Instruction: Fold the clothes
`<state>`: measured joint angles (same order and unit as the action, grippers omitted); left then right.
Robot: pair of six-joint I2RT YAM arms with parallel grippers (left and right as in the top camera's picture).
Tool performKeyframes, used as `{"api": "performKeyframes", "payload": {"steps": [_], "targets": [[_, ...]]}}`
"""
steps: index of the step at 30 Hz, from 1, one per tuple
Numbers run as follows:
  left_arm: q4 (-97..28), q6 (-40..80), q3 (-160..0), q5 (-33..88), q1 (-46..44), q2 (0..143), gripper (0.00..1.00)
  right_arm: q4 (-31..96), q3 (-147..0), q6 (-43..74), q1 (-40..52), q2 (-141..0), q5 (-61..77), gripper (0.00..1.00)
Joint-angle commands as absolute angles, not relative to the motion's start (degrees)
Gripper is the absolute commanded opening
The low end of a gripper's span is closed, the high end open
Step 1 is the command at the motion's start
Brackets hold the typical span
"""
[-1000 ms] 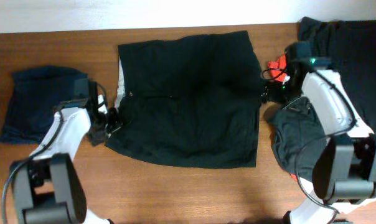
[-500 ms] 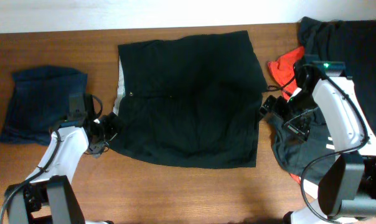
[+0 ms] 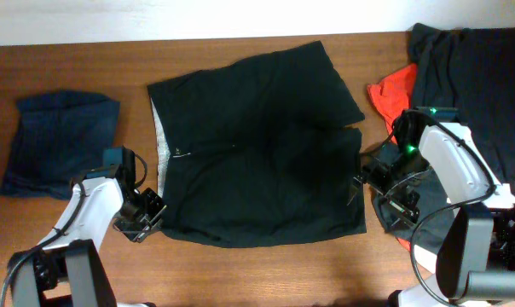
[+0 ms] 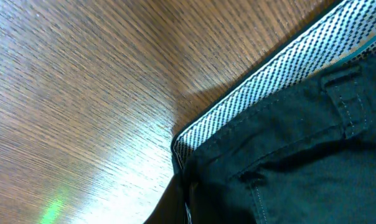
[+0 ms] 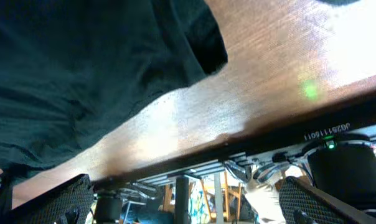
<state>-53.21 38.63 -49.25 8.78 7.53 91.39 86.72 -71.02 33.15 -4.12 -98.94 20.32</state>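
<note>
Well to the left of the wide black cloth shorts (image 3: pixel 257 145), a dark navy folded garment (image 3: pixel 60 143) lies on the brown wood-grain worktop (image 3: pixel 70 77), just where it lay a second ago. The left gripper (image 3: pixel 155 220) sits at the shorts' near-left corner. It has moved toward the front edge since the earlier pictures. The shorts have come with it, slid forward and turned a little, so the whitish dotted waistband lining (image 4: pixel 269 81) shows wider along their left side. In the left wrist view that waistband corner lies near the middle of the picture. The fingers seem closed on it, though little of them shows.

The shorts lie spread flat in the middle of the worktop. The right gripper (image 3: pixel 360 179) is at their right edge, also nearer the front than before. Its fingers stand wide apart and hold no cloth.

Right of the shorts' far corner lies a red crumpled garment (image 3: pixel 392 92), more uncovered than a second ago. Beyond it is a black heap of garments (image 3: pixel 479 77). Just right of the shorts' near corner sits a dark grey crumpled piece (image 3: pixel 392 213).

In the right wrist view a white printed code (image 5: pixel 328 131) runs upside down along the worktop's dark edge, too small to read surely.
</note>
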Motion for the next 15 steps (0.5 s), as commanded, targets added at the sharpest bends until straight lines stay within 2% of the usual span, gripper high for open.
{"api": "performKeyframes", "payload": {"steps": [1, 4, 9, 12, 15], "targets": [[-52.9, 38.4, -49.0, 8.8, 7.7, 91.4, 0.08, 87.2, -69.6, 32.9, -0.8, -97.5, 21.5, 0.99], [-53.0, 38.3, -49.0, 8.8, 7.7, 91.4, 0.08, 84.3, -65.9, 35.7, 3.2, -97.5, 22.1, 0.99], [-52.7, 38.3, -49.0, 8.7, 7.7, 91.4, 0.08, 71.6, -56.8, 42.6, 6.0, -97.5, 21.9, 0.99], [-52.3, 38.3, -49.0, 8.8, 7.7, 91.4, 0.08, 61.3, -51.7, 47.0, 6.0, -97.5, 19.7, 0.97], [-52.1, 38.3, -49.0, 8.7, 7.7, 91.4, 0.08, 55.3, -49.4, 50.5, 6.0, -97.5, 15.1, 0.89]]}}
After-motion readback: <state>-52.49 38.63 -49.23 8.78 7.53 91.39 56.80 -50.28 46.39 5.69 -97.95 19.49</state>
